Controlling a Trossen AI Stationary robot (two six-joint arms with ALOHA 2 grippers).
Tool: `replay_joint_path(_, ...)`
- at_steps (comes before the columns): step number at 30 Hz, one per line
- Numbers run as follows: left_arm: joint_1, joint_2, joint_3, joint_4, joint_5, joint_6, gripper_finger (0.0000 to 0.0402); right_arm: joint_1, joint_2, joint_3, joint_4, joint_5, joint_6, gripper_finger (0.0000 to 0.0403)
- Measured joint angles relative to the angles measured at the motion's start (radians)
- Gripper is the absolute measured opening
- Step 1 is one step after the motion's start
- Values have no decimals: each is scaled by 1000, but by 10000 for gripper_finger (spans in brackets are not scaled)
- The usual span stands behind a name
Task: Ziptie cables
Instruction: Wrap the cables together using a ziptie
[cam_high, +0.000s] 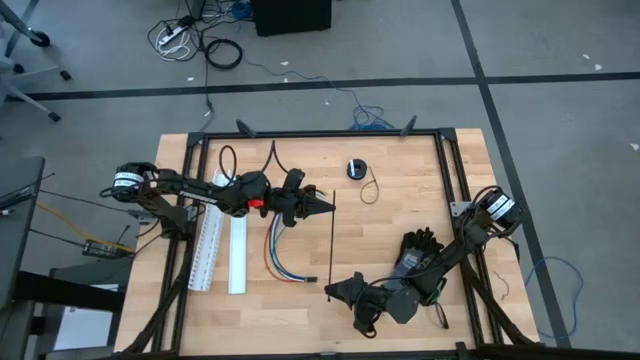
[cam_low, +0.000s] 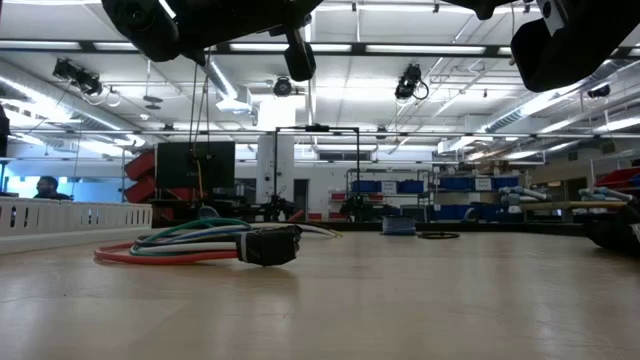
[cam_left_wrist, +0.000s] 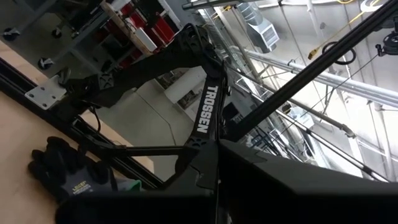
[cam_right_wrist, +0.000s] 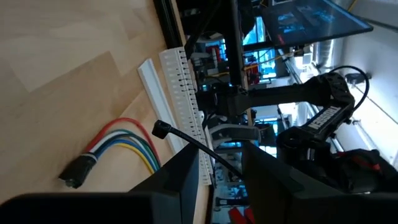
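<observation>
Cables (cam_high: 281, 256) — thin, curved, multicoloured; ziptie (cam_high: 330, 245) — straight black strip.

1. The cables (cam_high: 280, 255) lie on the table (cam_high: 400, 230) left of centre.
2. The slotted channel (cam_high: 212, 245) lies just left of the cables, its cover strip (cam_high: 238, 255) between them.
3. One ziptie (cam_high: 331, 245) runs straight, just right of the cables.
4. The left gripper (cam_high: 328, 206) sits above the cables' far end.
5. The right gripper (cam_high: 332, 290) sits at the ziptie's near end.
6. A glove (cam_high: 418, 247) lies right of the ziptie.
</observation>
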Motion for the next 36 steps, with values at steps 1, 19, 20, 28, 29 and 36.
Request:
replay_joint_path(1, 0, 0, 0, 0, 0, 4, 0, 0, 0, 0, 0, 0, 6, 112)
replay_joint_path(19, -2, 0, 0, 14, 0, 154, 0, -11, 0, 0, 9, 44, 266, 20)
replay_joint_path(20, -2, 0, 0, 15, 0, 156, 0, -13, 0, 0, 9, 44, 268, 10)
replay_joint_path(28, -47, 0, 0, 16, 19, 402, 0, -22, 0, 0, 78, 29, 459, 2)
replay_joint_path(29, -62, 0, 0, 17, 21, 456, 0, -22, 0, 0, 97, 29, 500, 1)
replay_joint_path(36, -235, -1, 0, -18, -101, 853, 0, 11, -27, 0, 127, 90, 763, 1)
